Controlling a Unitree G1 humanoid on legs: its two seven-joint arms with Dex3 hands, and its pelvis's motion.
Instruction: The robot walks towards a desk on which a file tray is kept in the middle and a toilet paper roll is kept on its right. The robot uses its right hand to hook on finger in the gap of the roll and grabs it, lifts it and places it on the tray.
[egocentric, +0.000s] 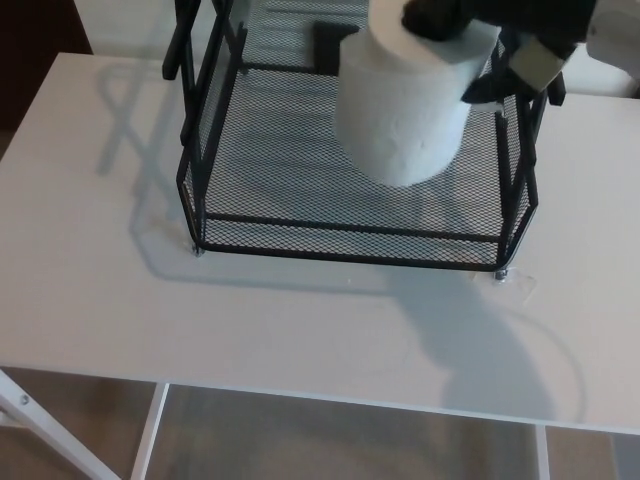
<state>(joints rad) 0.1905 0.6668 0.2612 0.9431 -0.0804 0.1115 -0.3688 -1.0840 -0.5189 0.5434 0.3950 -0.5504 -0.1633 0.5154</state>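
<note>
One toilet paper roll (410, 100) is held aloft over the black wire-mesh file tray (350, 250), toward the tray's rear right, w/ its lower end slanted toward the tray's front. It is gripped by the right hand (490, 35): fingers are clenched on the roll's top, one apparently hooked into the core gap, tho the gap itself is hidden. That hook is judged to be why the roll hangs tilted. The roll is judged as carried, not yet set on the mesh. The tray's right side rail is just beside the hand, so a descent nearer tray centre would be favoured. Most open mesh floor is found toward the tray's left & front. No left hand is seen.
</note>
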